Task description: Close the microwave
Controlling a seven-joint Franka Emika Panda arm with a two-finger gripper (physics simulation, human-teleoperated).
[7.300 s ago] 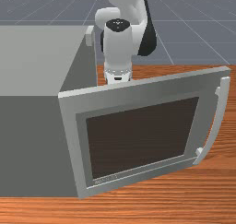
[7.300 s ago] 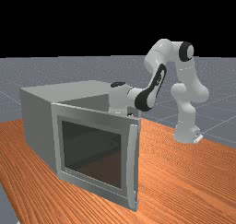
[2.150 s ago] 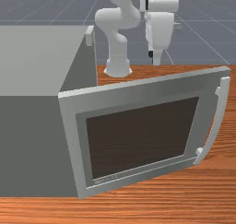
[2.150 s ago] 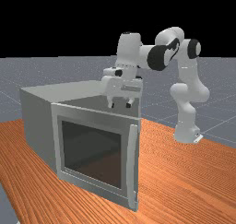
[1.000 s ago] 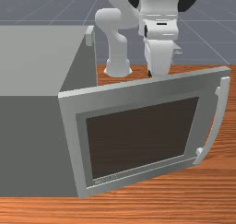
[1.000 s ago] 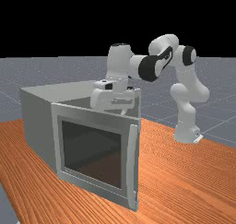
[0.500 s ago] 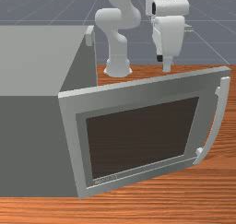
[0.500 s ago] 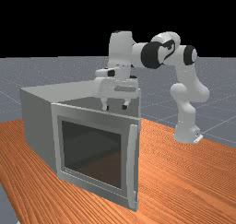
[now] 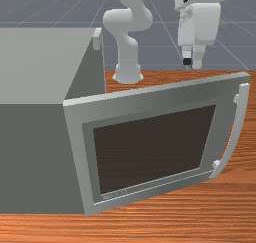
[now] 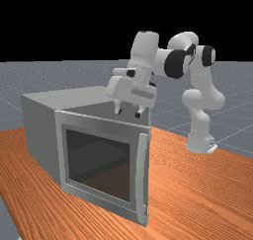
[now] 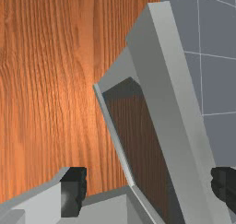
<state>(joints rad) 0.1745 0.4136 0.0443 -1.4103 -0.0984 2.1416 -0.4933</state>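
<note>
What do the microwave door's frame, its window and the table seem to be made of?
The door's frame looks like satin grey metal, though painted plastic could show the same soft shading. The window seems smooth, tinted glass or plastic: wood grain shows darkly through it. The table looks like varnished wood, with streaky orange-brown grain.

Grey microwave (image 9: 35,67), door (image 9: 150,94) open
</note>
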